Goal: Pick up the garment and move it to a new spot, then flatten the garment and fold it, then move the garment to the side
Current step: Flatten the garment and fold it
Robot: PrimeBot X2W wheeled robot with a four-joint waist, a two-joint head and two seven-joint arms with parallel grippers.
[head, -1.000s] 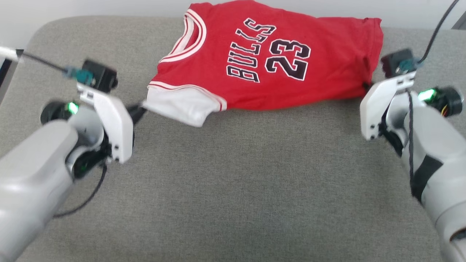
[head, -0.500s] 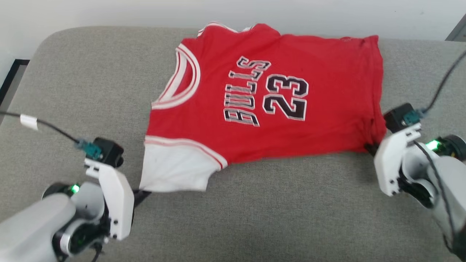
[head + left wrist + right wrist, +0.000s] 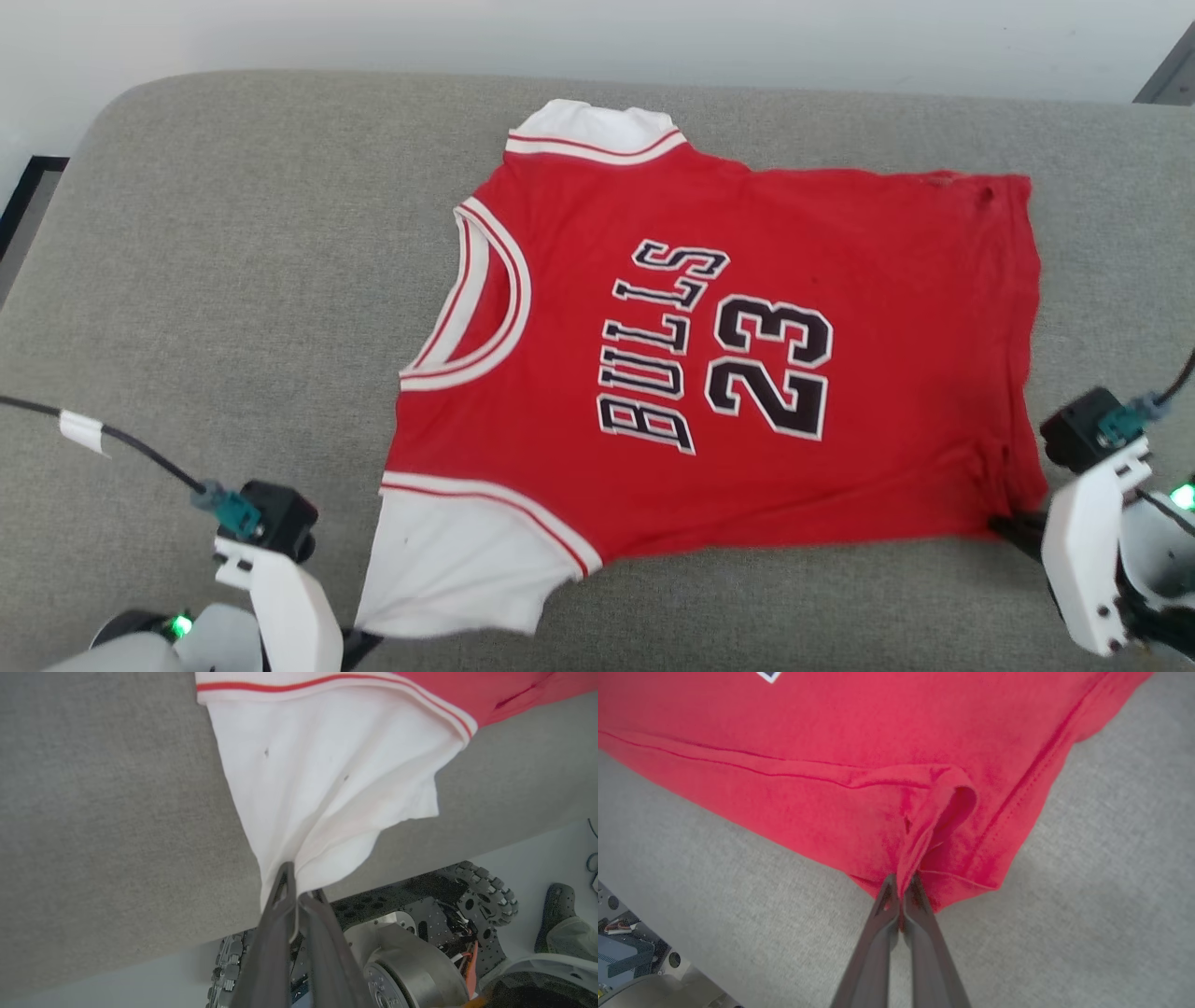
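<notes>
The garment (image 3: 709,345), a red jersey T-shirt with white sleeves and black lettering, lies spread face up on the grey cushioned table (image 3: 233,233), collar to the left. My left gripper (image 3: 359,642) at the lower left is shut on the near white sleeve's corner (image 3: 327,788); the wrist view shows its fingertips (image 3: 286,882) pinching the cloth over the table's front edge. My right gripper (image 3: 1013,525) at the lower right is shut on the red hem corner (image 3: 934,826), which bunches into a fold at the fingers (image 3: 889,891). The far sleeve (image 3: 593,126) lies flat at the back.
The table's front edge (image 3: 154,947) runs just below the left gripper, with my wheeled base (image 3: 420,952) and pale floor beneath. A dark shoe-like object (image 3: 558,914) rests on the floor. A pale wall (image 3: 597,37) backs the table. Bare grey surface lies left of the shirt.
Both grippers have drawn the shirt toward the table's near edge, spreading it out flat; the far white sleeve has come into sight.
</notes>
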